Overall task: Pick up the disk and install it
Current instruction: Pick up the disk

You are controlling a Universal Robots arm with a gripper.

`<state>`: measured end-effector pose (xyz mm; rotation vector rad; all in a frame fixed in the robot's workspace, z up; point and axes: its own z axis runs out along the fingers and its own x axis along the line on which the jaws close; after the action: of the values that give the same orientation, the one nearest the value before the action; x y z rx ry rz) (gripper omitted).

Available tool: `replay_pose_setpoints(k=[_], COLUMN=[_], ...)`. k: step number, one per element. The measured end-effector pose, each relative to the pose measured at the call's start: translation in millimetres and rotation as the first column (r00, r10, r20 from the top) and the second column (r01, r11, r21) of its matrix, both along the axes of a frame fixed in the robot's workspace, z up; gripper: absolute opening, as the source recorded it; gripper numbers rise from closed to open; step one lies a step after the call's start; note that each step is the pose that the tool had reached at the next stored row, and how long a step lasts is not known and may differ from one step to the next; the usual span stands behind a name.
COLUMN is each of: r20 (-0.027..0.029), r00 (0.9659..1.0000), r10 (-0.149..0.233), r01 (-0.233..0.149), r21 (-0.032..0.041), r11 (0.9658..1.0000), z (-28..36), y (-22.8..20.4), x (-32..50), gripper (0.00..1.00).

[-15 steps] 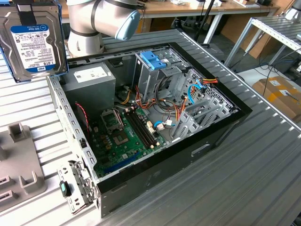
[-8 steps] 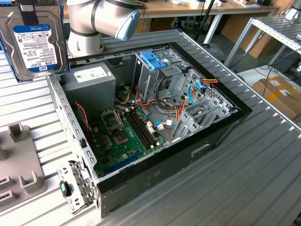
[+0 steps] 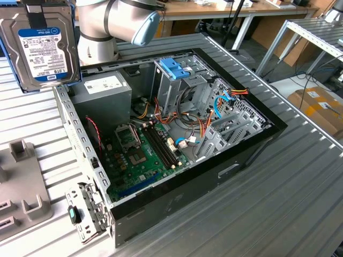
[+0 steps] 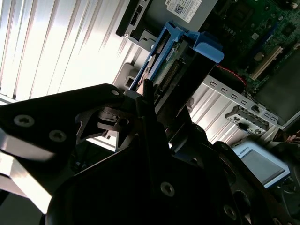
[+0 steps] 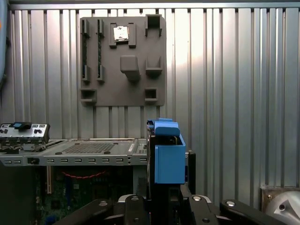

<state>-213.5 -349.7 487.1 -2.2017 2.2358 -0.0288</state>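
The disk (image 3: 40, 45) hangs in the air at the exterior view's upper left, label face toward the camera, beside and above the open computer case (image 3: 257, 144). My gripper (image 3: 36, 13) is shut on its top edge, with a black finger reaching down over the label. In both wrist views the disk (image 4: 180, 61) (image 5: 168, 161) is seen edge-on with its light blue rails, clamped between my black fingers (image 4: 146, 110) (image 5: 187, 178). The metal drive cage with a blue latch (image 3: 174, 68) stands inside the case, well to the exterior view's right of the disk.
A grey power supply box (image 3: 104, 91) sits in the case corner nearest the disk. The motherboard (image 3: 142, 155) and cables lie on the case floor. A grey fixture plate (image 5: 122, 61) (image 3: 21, 182) rests on the ribbed table. The arm's body (image 3: 107, 21) rises behind the case.
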Motion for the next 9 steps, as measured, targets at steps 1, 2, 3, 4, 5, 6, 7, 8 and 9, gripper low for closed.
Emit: replay_pose_setpoints(k=[1, 2, 3, 4, 5, 6, 7, 8, 9], r20=[0.0000, 0.0000, 0.0000, 0.0000, 0.0000, 0.0000, -0.0001, 0.0000, 0.0000], r00=[1.0000, 1.0000, 1.0000, 1.0000, 1.0000, 1.0000, 1.0000, 1.0000, 1.0000], r10=[0.000, 0.000, 0.000, 0.000, 0.000, 0.000, 0.000, 0.000, 0.000], r01=[0.000, 0.000, 0.000, 0.000, 0.000, 0.000, 0.000, 0.000, 0.000], r21=[0.0000, 0.0000, 0.0000, 0.0001, 0.0001, 0.0001, 0.0000, 0.0000, 0.0001], r11=[1.0000, 1.0000, 1.0000, 1.0000, 1.0000, 1.0000, 1.0000, 1.0000, 1.0000], z=[0.0, 0.0, 0.0, 0.0, 0.0, 0.0, 0.0, 0.0, 0.0], y=[0.0, 0.0, 0.1, 0.1, 0.1, 0.1, 0.2, 0.2, 0.2], x=[0.3, 0.6, 0.9, 1.2, 1.5, 1.7, 2.0, 2.2, 2.4], gripper=[0.35, 0.35, 0.35, 0.35, 0.35, 0.35, 0.35, 0.35, 0.35])
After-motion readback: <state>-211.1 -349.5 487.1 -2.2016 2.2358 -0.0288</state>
